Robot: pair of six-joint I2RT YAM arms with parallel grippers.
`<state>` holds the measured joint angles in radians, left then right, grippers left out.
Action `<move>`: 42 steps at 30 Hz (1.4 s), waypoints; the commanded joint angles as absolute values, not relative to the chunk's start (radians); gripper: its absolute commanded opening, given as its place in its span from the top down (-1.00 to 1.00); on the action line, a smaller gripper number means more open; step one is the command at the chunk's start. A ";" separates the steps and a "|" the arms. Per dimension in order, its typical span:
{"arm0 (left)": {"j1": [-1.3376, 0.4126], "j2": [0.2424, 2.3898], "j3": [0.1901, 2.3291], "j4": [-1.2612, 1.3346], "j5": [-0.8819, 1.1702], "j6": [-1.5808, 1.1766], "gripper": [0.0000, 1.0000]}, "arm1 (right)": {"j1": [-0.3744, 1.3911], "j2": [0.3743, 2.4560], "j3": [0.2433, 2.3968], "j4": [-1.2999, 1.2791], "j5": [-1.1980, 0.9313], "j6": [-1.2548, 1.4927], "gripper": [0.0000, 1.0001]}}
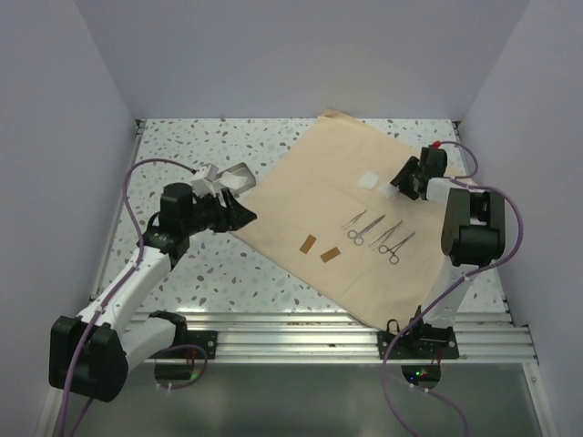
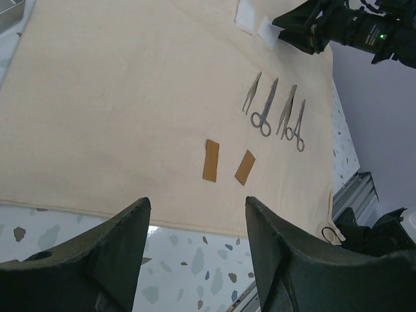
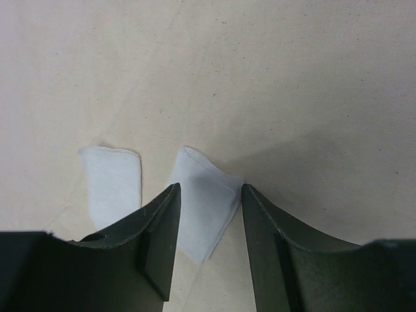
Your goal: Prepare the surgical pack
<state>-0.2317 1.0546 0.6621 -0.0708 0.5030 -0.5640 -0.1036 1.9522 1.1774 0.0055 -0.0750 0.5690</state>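
**Desk:** What is at the left of the overhead view?

**Photographer:** Taking the clock from the sheet's middle, with 12 o'clock away from the arm bases: a small, shiny steel tray point(image 1: 228, 176) sits on the grey-speckled terrazzo table point(image 1: 182, 146) at about 10 o'clock, just off the cloth. The left gripper point(image 1: 239, 214) hangs at 9 o'clock over the sheet's left corner. Its black fingers point(image 2: 117, 253) are spread and there is nothing between them.

**Desk:** And the pack itself?

**Photographer:** It is unwrapped. The large tan-beige cloth sheet point(image 1: 301, 182) lies flat and turned like a diamond, filling the table's middle and right, with its near corner reaching the aluminium rail point(image 1: 301, 339). Two small brown rectangular strips point(image 1: 308, 243) lie side by side on it at 7 o'clock, apart from each other. At 4 o'clock, near the middle, four slim silver metal instruments point(image 1: 355, 223) lie in a row. Two of them have ring handles.

**Desk:** The right side?

**Photographer:** Two small white gauze squares point(image 1: 369, 179) lie close together on the cloth, between 1 and 2 o'clock. The right gripper point(image 3: 208, 195) is down over the right-hand one, with a black finger on either side of it. From the wrist view I cannot tell whether those fingers are pinching the gauze or only straddling it.
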 commanded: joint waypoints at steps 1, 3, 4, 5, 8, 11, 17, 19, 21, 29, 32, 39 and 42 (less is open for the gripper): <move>-0.238 1.049 0.696 -0.068 0.526 -0.537 -0.29 | -0.103 1.960 1.157 0.006 -0.087 0.580 0.08; -0.238 1.049 0.696 -0.068 0.528 -0.537 -0.28 | -0.103 1.965 1.150 0.015 -0.089 0.581 0.14; -0.238 1.051 0.698 -0.069 0.526 -0.535 -0.29 | -0.106 1.968 1.155 0.011 -0.095 0.581 0.16; -0.238 1.051 0.698 -0.068 0.528 -0.534 -0.29 | -0.103 1.971 1.160 0.011 -0.094 0.581 0.19; -0.238 1.057 0.699 -0.069 0.528 -0.534 -0.29 | -0.104 1.968 1.169 0.005 -0.086 0.586 0.30; -0.238 1.058 0.698 -0.067 0.526 -0.534 -0.29 | -0.103 1.968 1.184 0.003 -0.086 0.578 0.46; -0.238 1.068 0.696 -0.063 0.526 -0.532 -0.29 | -0.103 1.936 1.193 0.003 -0.081 0.554 1.00; -0.238 1.069 0.693 -0.058 0.528 -0.535 -0.29 | -0.104 1.905 1.187 0.003 -0.113 0.551 1.00; -0.238 1.075 0.693 -0.054 0.531 -0.538 -0.29 | -0.103 1.885 1.184 0.008 -0.152 0.549 1.00; -0.238 1.066 0.692 -0.034 0.535 -0.555 -0.29 | -0.064 1.792 1.223 0.003 -0.293 0.542 1.00; -0.238 1.065 0.689 -0.032 0.537 -0.558 -0.29 | -0.049 1.793 1.250 0.003 -0.343 0.531 1.00; -0.238 1.074 0.687 -0.025 0.540 -0.560 -0.29 | -0.035 1.929 1.385 -0.063 -0.434 0.518 1.00; -0.238 1.078 0.689 -0.026 0.535 -0.558 -0.29 | -0.032 1.974 1.445 -0.087 -0.462 0.518 1.00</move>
<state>-0.2317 1.0725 0.6621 -0.0658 0.5209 -0.5571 -0.0376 1.9278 1.3869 -0.0425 -0.3977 0.5365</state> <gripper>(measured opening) 0.644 0.014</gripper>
